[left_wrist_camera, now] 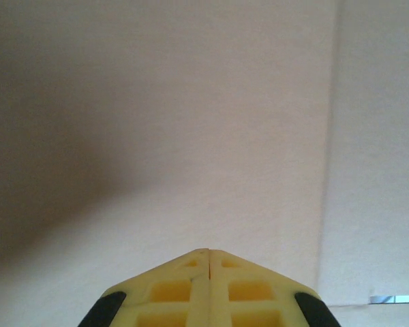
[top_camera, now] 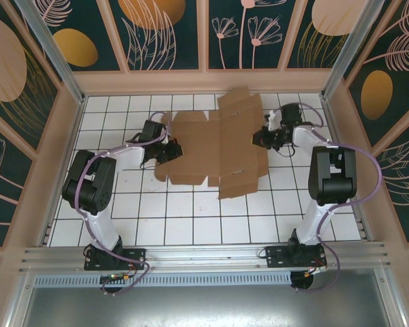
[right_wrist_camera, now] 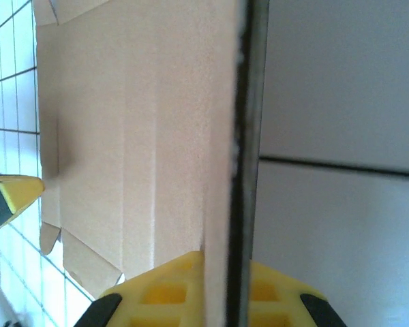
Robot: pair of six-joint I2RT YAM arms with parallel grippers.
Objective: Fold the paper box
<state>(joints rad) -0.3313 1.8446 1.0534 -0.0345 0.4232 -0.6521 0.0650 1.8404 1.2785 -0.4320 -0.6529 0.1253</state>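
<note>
Right gripper (right_wrist_camera: pixel 225 260), yellow ribbed fingers (right_wrist_camera: pixel 165 289) nearest the lens: jaws closed on the right-hand edge of the paper box (right_wrist_camera: pixel 123 136), a plain brown corrugated cardboard sheet with creases and flaps, seen here edge-on between the two pads. Left gripper (left_wrist_camera: pixel 209 253): yellow fingertips pressed fully together, nothing visible between them, with a pale blurred surface close in front. From above, the box (top_camera: pixel 218 146) lies unfolded on the white tiled table (top_camera: pixel 191 211), between the grippers; the left gripper (top_camera: pixel 165 150) sits at its left edge, the right gripper (top_camera: pixel 262 136) at its right edge.
</note>
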